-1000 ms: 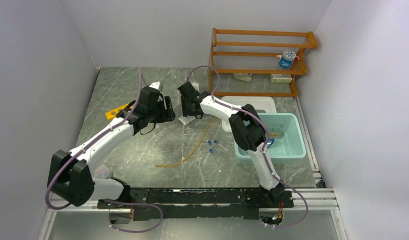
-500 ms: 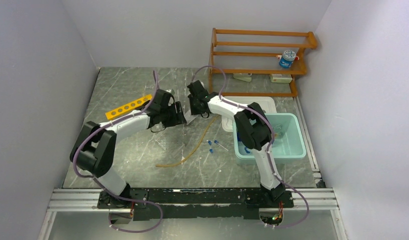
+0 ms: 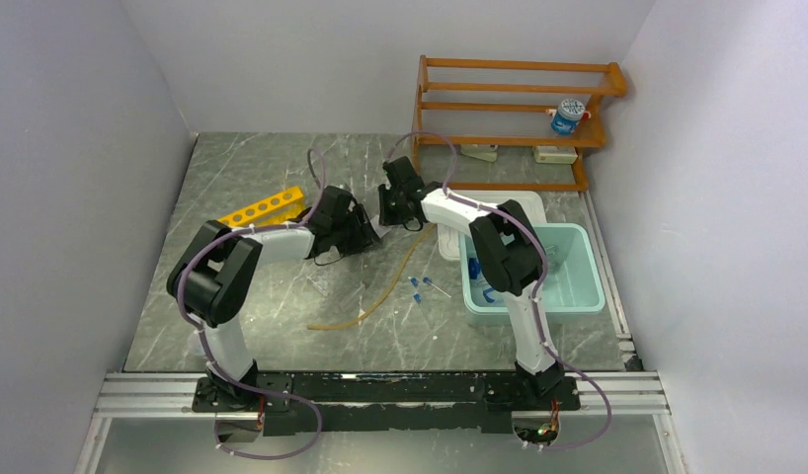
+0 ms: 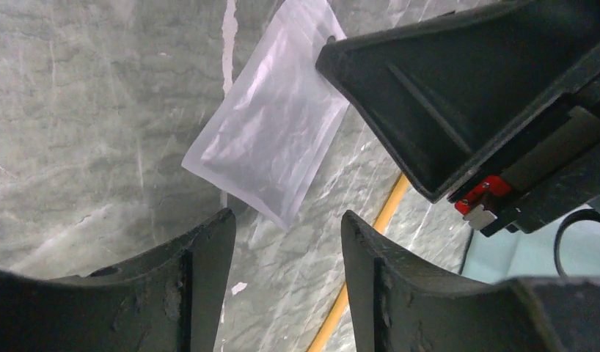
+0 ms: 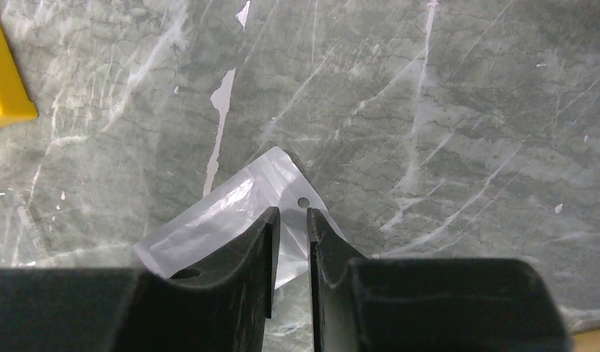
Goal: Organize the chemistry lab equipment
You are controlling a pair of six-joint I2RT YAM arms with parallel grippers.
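Observation:
The white packet (image 4: 271,139) is between both grippers at the table's middle and looks slightly raised at one end. My right gripper (image 5: 290,214) has its jaws nearly closed on the packet's corner just below its punched hole, and it also shows in the top view (image 3: 384,219). My left gripper (image 4: 287,220) is open and empty, just short of the packet's lower corner, and shows in the top view (image 3: 366,230). The tan rubber tube (image 3: 385,286) lies in front. The yellow holed rack (image 3: 260,208) lies to the left. Tiny blue-capped tubes (image 3: 420,286) lie near the tub.
The pale teal tub (image 3: 578,286) stands at the right with its white lid (image 3: 519,202) behind it. The orange wooden shelf (image 3: 509,109) stands at the back right with a small blue item (image 3: 570,116) on it. Grey walls close in the table's left, back and right sides.
My left arm has swung in from the left and its gripper now faces the packet. My right gripper has nearly closed. The yellow rack is now uncovered.

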